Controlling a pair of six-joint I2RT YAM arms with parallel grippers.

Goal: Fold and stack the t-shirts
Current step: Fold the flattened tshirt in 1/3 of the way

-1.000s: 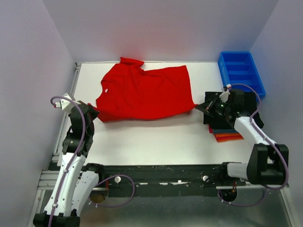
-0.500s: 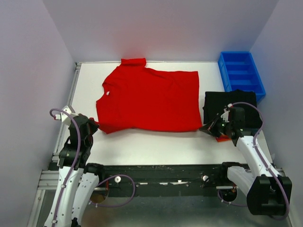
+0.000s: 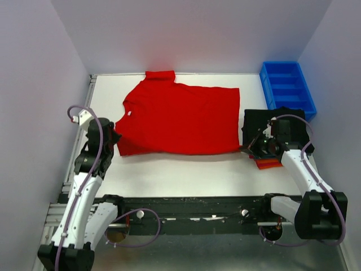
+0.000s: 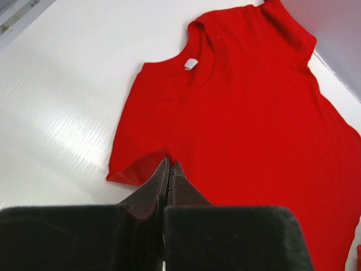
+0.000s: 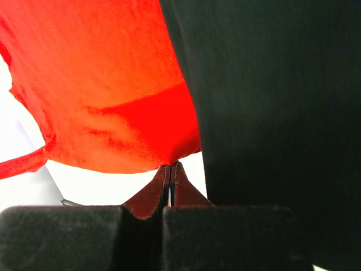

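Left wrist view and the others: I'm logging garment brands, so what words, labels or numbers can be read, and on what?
None can be read.
The red t-shirt has a small white neck label, too blurred to show any print.
No writing shows on the black t-shirt or the blue bin.

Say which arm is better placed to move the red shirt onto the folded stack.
Right. The right gripper, shut on a corner of the red shirt, sits beside the black folded shirt topping the stack; the left gripper pinches the opposite end.
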